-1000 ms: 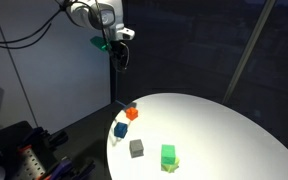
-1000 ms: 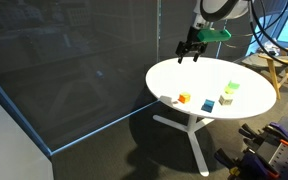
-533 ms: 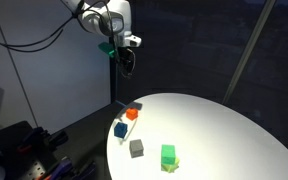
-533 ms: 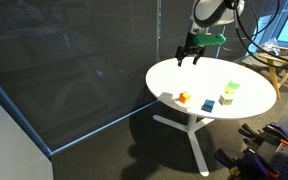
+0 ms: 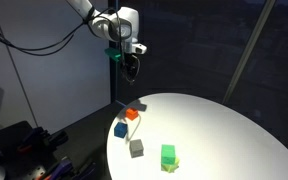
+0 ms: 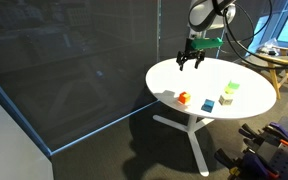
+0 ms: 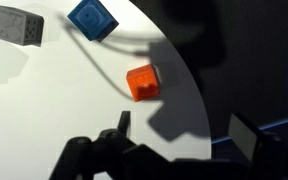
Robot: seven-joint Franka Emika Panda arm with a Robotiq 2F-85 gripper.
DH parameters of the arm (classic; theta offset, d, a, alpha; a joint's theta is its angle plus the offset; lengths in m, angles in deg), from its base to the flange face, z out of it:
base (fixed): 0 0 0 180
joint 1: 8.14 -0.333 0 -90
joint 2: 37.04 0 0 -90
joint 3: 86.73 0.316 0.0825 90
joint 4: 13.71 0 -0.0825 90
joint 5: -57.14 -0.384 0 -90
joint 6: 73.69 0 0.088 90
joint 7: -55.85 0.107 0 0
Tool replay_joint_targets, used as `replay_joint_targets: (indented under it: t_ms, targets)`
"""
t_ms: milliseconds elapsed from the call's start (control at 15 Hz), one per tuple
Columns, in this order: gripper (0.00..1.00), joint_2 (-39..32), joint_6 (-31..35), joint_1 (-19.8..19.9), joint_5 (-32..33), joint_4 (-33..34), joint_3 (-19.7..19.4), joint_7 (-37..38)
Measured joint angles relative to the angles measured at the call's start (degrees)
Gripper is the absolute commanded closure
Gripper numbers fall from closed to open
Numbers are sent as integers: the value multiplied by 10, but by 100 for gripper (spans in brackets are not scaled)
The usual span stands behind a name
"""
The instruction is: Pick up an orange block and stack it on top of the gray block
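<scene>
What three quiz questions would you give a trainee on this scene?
1. True or false: the gripper holds the orange block.
2. Short answer: is anything stacked on the gray block?
3. The blue block lies: A) on the table; B) on the gray block; C) in the gripper.

Key: 1 false, the gripper is open and high above the table; 2 no; 3 A.
</scene>
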Motion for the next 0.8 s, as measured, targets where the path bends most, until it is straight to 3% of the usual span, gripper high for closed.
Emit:
replay_joint_targets:
  t_ms: [800]
  targets:
    - [0,-68,-16,0,0,43,-10,26]
